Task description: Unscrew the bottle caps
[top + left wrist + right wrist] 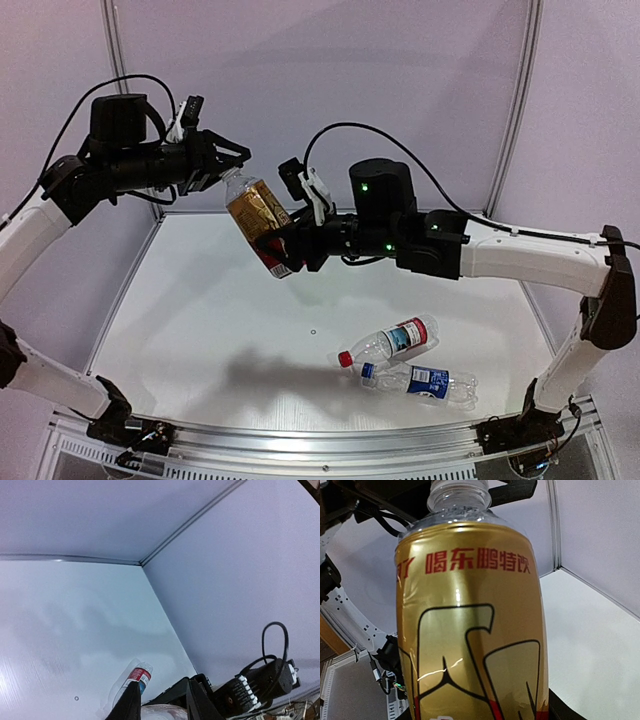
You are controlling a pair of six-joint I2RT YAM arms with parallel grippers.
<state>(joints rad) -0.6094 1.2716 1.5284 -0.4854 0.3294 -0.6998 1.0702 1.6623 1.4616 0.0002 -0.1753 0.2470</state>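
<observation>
Held in mid-air above the table (pixel 200 330), tilted with the mouth up and to the left: amber bottle (pixel 252 208) with a gold-red label. Gripped round the lower body by the right gripper (pixel 287 245), jaws part-way apart and pressed against the label. Pinched at the mouth end by the left gripper (pixel 226 166), fingers drawn almost together there; white cap hidden between them, so impossible to tell whether on or off. Filling the right wrist view: that same amber bottle (pixel 470 630), gold label with red lettering, clear neck at the top edge. Lying flat on the table toward the front right, well apart from the raised bottle: red-white bottle (pixel 398 338) and blue-label bottle (pixel 428 381), just beside each other, both mouths pointing left. Screwed on at those mouths: red cap (pixel 345 358) and blue cap (pixel 367 370). Showing in the left wrist view beyond the dark fingers (pixel 131 706): the red-white bottle (pixel 136 676), on its side.
</observation>
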